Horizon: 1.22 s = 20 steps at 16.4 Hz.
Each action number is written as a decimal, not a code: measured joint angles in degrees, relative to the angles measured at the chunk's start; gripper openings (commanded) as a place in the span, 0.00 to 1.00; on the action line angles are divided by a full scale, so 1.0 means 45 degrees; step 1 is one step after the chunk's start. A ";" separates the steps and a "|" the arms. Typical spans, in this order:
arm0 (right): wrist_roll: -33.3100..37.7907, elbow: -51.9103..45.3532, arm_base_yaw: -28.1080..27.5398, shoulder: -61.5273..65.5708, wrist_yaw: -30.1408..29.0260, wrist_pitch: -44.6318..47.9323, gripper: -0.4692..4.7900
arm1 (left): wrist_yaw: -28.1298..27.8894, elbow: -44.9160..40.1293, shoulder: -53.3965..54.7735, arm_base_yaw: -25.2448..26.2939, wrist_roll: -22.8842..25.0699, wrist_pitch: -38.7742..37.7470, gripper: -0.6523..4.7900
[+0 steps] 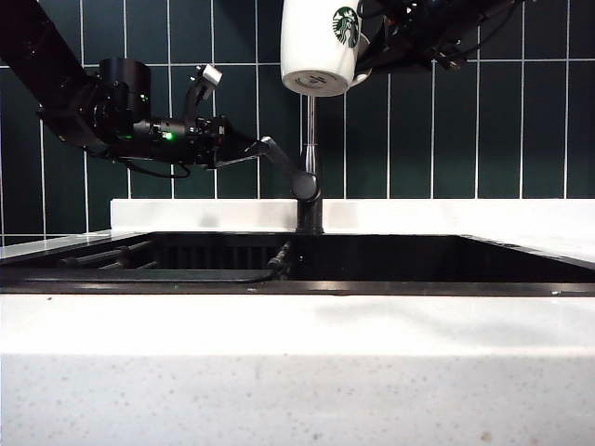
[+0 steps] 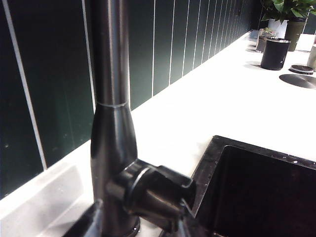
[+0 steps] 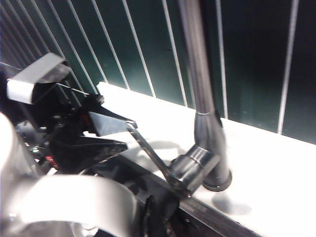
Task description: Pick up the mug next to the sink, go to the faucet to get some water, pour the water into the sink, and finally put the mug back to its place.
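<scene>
While the right gripper point(image 1: 376, 51) clenches the mug point(image 1: 321, 46) high at the faucet point(image 1: 310, 158), the spread left gripper point(image 3: 126, 131) brackets the lever point(image 3: 153, 160). Water-fetching step; next, likely, lever lift.

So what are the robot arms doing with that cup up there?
The right gripper is holding the white mug up high, in front of the tall faucet behind the dark sink. The left gripper is open and reaching in to the faucet's lever, with its fingers right at the handle. No water can be seen running. It looks like the robot is getting ready to turn on the tap.
</scene>
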 measured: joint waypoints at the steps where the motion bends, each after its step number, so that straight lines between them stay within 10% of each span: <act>1: 0.0000 0.0000 0.0097 0.0000 -0.0010 0.0010 0.09 | 0.0005 0.0000 0.0000 -0.0039 0.0000 0.0005 0.47; 20: -0.0690 0.0010 0.0238 0.0000 -0.0053 -0.0024 0.09 | 0.2676 -0.0010 0.0000 -0.0146 -0.1253 0.0695 0.45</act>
